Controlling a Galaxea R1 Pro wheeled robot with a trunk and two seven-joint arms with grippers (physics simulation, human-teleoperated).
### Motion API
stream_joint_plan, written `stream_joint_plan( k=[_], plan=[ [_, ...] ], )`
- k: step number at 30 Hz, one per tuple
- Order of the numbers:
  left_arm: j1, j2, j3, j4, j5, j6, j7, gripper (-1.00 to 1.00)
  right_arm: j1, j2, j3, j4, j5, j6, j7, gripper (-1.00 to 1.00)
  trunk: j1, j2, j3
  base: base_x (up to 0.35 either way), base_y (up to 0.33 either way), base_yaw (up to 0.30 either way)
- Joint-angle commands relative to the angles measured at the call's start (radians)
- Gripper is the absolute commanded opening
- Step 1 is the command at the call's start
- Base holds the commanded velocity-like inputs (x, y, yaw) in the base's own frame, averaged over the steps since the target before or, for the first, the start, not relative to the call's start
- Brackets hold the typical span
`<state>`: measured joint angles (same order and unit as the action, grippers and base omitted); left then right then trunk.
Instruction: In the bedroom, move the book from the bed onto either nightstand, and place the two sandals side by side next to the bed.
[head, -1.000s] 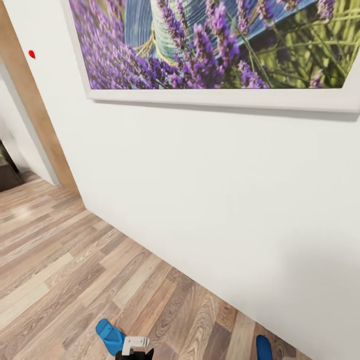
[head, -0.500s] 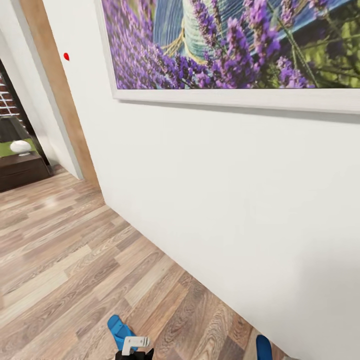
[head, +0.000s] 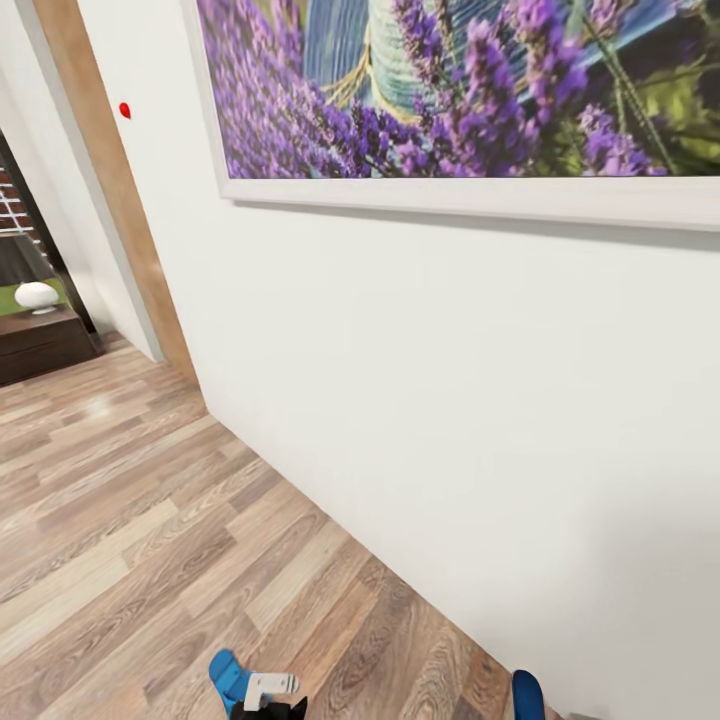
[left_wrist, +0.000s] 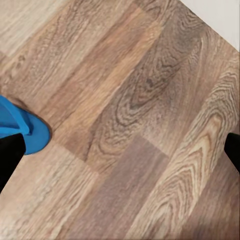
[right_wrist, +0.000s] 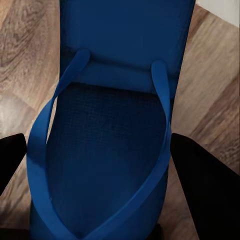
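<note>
A blue sandal sat between the right gripper's dark fingers, which pressed its sides, grasping it above the floor. The other sandal lay on the planks beside one finger of the left gripper, whose fingers stood wide apart, holding nothing. Ahead rose a wall bearing a lavender picture.

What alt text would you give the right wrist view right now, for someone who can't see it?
A bright blue sandal seen close up between the right tool's two dark fingers, its thin straps arching over the sole. Wood-plank floor lies beneath, with a white wall at one corner.
</note>
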<state>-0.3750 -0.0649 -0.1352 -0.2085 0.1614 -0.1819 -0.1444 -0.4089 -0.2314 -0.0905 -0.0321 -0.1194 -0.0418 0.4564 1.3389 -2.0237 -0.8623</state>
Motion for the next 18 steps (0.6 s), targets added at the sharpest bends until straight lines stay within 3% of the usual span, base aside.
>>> stream_joint_plan(
  k=[1,6,18],
  plan=[
    [-0.001,0.000,-0.007,0.001,0.010,-0.004,-0.001,1.00,-0.001,0.000,-0.008,0.001,-0.003,0.000,0.005,-1.00,0.000,0.000,-0.001,0.295,0.000,0.000],
    [-0.001,0.000,-0.007,0.001,0.010,-0.004,-0.001,1.00,-0.001,0.000,-0.008,0.001,-0.003,0.000,0.005,-1.00,0.000,0.000,-0.001,0.148,0.000,0.068],
    [-0.001,0.000,-0.007,0.001,0.010,-0.004,-0.001,1.00,-0.001,0.000,-0.008,0.001,-0.003,0.000,0.005,-1.00,0.000,0.000,-0.008,0.004,0.000,0.259]
  ],
)
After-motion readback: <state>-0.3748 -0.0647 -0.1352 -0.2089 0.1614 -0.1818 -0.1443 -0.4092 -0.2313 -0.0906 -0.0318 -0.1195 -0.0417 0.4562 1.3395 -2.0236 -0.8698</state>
